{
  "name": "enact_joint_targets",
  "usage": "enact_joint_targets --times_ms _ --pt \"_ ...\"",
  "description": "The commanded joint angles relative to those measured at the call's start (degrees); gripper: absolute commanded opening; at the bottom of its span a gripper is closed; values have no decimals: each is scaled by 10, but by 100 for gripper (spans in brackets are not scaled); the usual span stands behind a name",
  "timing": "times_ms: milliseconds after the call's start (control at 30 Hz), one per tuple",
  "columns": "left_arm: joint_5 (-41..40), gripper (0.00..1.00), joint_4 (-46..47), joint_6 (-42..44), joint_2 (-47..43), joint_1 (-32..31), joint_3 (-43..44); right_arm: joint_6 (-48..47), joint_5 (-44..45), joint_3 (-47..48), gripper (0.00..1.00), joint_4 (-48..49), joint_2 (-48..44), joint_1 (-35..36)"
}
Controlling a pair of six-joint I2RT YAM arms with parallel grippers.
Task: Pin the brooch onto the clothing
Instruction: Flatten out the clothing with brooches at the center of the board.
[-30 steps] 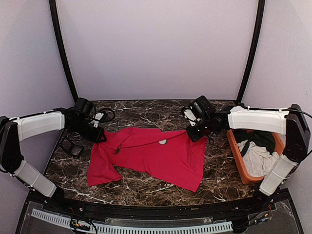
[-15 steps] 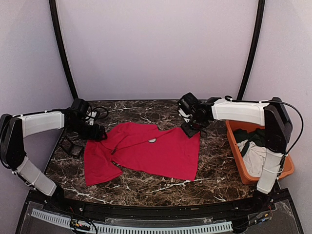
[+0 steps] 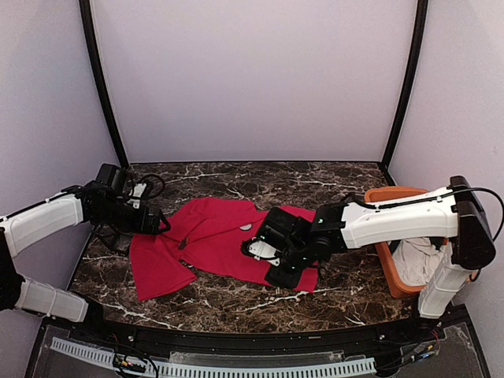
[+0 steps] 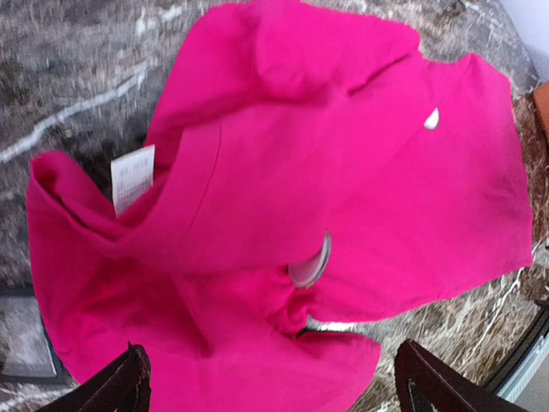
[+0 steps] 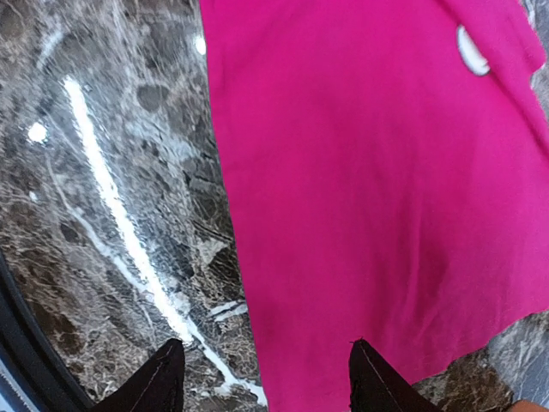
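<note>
The clothing, a bright red T-shirt [image 3: 216, 244], lies crumpled on the marble table [image 3: 236, 183]. A small pale disc [image 3: 246, 227] rests on its chest, also seen in the left wrist view [image 4: 431, 119] and the right wrist view [image 5: 471, 50]; it looks like the brooch. A second greyish round piece [image 4: 310, 263] sits edge-on in a fold by the sleeve. My left gripper [image 3: 157, 226] hovers open over the shirt's left side [image 4: 274, 388], holding nothing. My right gripper [image 3: 285, 276] is open above the shirt's lower right hem [image 5: 266, 382], one finger over marble, one over fabric.
An orange bin [image 3: 386, 197] stands at the right edge with a white cloth [image 3: 413, 256] inside, partly hidden by my right arm. A dark flat object [image 3: 116, 236] lies on the table left of the shirt. A white label [image 4: 133, 176] shows at the collar.
Both grippers have opened and let go of the shirt. My right arm swung from the shirt's far right corner down to its near hem. The shirt shifted slightly left.
</note>
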Motion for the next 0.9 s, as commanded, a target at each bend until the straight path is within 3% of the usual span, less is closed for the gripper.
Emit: enact_joint_targets --times_ms 0,300,433,500,633,800,867 --pt "14 99 -40 3 -11 0 -43 19 4 -5 63 -7 57 -2" --pt "29 99 -22 -19 35 0 -66 65 14 -3 58 -12 127 -21" --pt "12 94 -9 -20 58 0 -73 77 5 -31 48 -2 118 -39" --pt "5 87 -4 -19 71 -1 -72 80 1 -41 38 0 114 -46" --pt "-7 63 3 -18 95 1 -64 85 -6 -57 3 -3 100 -54" --pt "-3 14 3 -13 131 1 -45 95 -5 -72 0 -24 69 -57" --pt "1 2 -2 -12 137 1 -38 108 2 -71 0 -49 56 -60"
